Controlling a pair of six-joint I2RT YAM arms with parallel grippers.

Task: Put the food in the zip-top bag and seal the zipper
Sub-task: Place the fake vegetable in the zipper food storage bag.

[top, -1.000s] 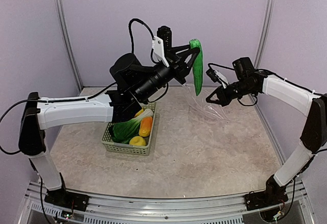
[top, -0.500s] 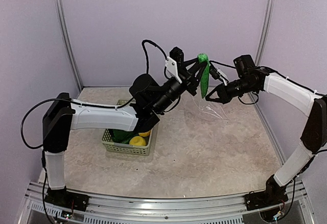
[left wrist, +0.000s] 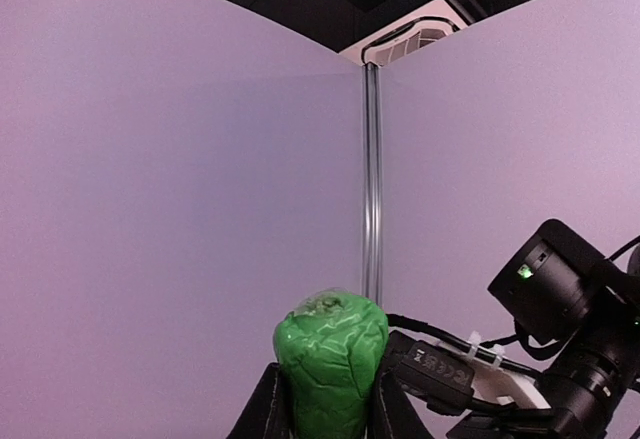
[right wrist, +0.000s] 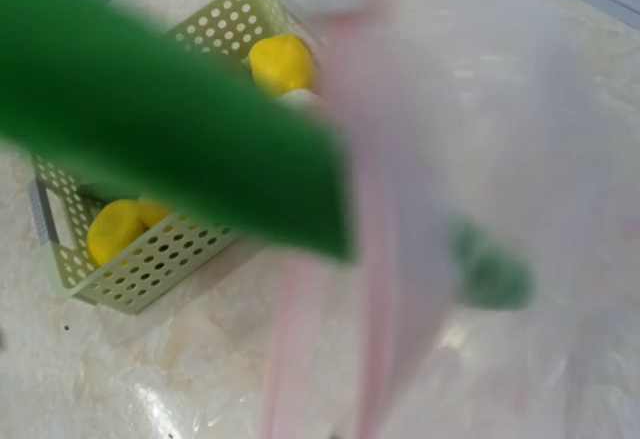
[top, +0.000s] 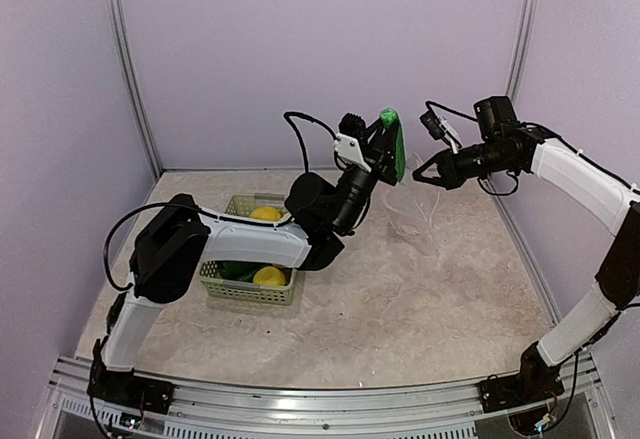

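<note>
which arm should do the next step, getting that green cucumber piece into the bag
Left: the left gripper already holds the green cucumber piece raised beside the zip-top bag, which the right gripper is holding up.

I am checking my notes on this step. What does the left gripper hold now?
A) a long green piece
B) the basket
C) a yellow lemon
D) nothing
A: the left gripper is shut on the long green piece, raised next to the clear bag; the yellow lemons lie in the basket.
</note>
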